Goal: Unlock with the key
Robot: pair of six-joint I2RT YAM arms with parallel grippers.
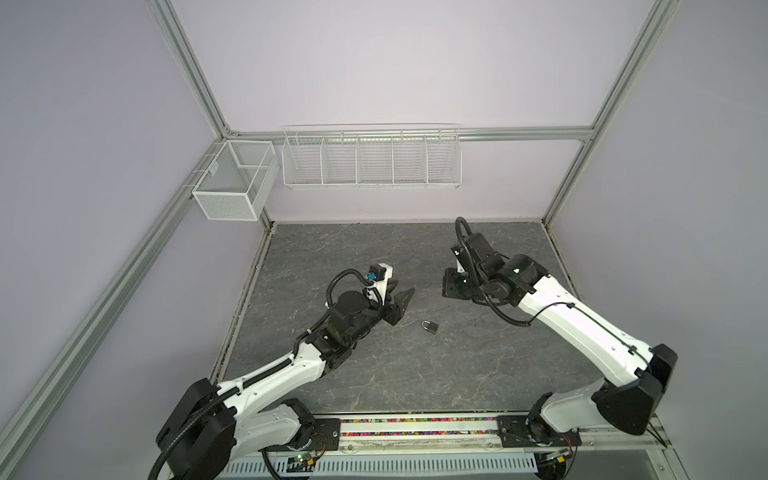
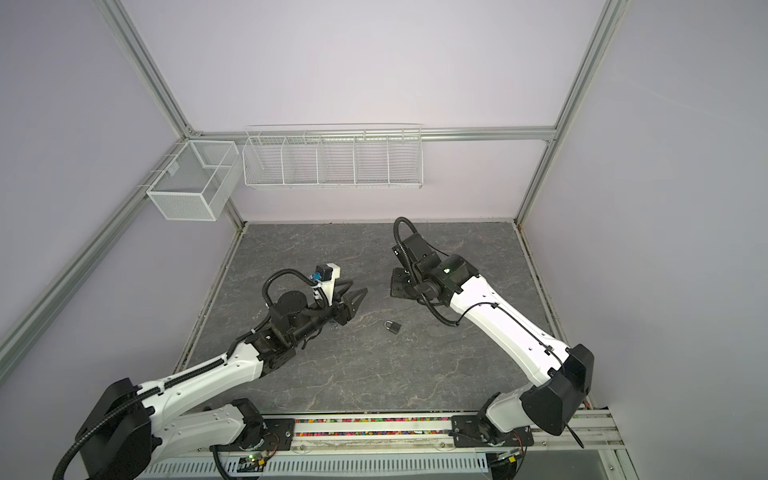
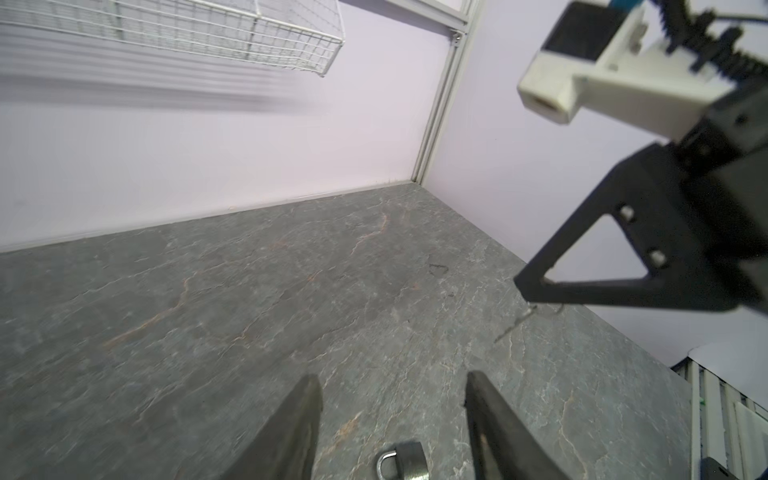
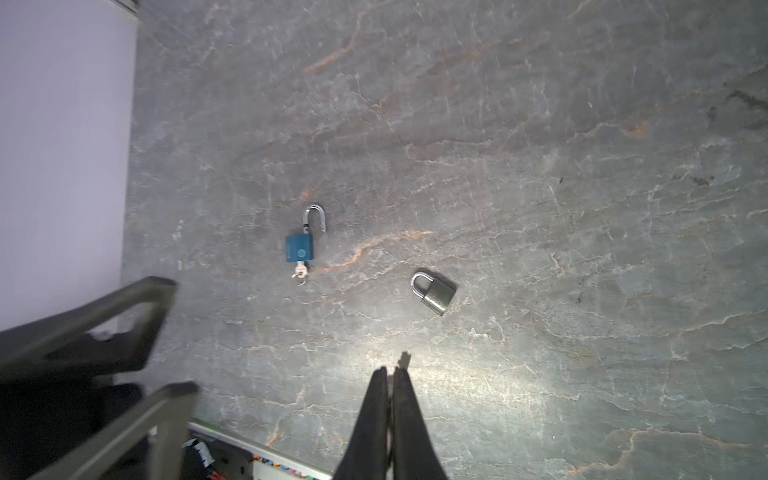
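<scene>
Key (image 4: 299,272) sits in the blue padlock (image 4: 299,248), clear only from the right wrist; grey marbled tabletop (image 1: 415,374), lilac walls (image 1: 374,62); left claw (image 3: 392,376) open, right claw (image 4: 390,372) pinched shut.

A robotics lab cell: aluminium framing (image 1: 523,134) is boxing in lilac walls (image 1: 395,62), wire baskets (image 1: 372,158) are hanging at twelve o'clock beyond the marbled tabletop (image 1: 415,365).

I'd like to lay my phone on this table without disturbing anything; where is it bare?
The near stretch of table, between the two arms' bases, is bare, as is the far strip along the back wall. The middle is crowded: silver padlock, blue padlock, left gripper and right gripper, shut on a key, gather there.
</scene>
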